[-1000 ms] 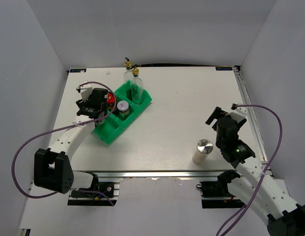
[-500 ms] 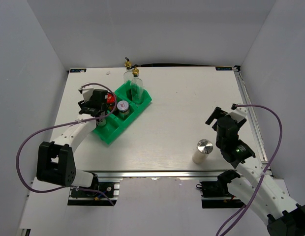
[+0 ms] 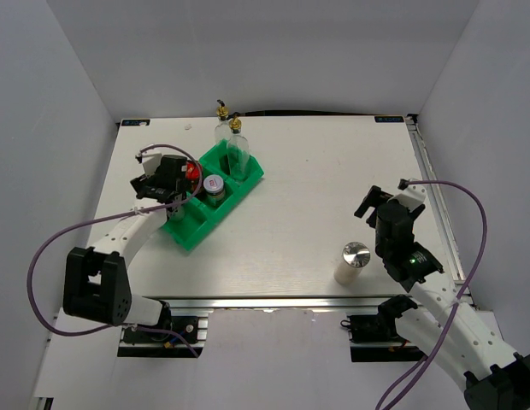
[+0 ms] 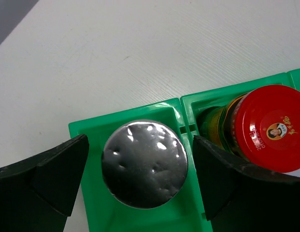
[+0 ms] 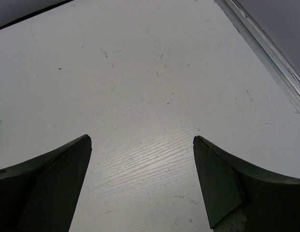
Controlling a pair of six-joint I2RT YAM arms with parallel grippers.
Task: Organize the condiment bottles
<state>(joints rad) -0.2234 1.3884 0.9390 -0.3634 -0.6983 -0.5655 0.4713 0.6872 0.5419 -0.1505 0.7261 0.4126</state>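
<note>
One shaker (image 4: 144, 164) sits inside the open left claw (image 4: 140, 169) — lifting crooked could bump the red jar (image 4: 268, 128); right claw (image 5: 141, 164) open, empty.

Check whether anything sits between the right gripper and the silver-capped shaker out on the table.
Nothing visible does. The right gripper hangs open just past the silver-capped shaker, with only bare table between them. Its wrist camera shows only tabletop ahead, and the shaker is outside that view.
</note>
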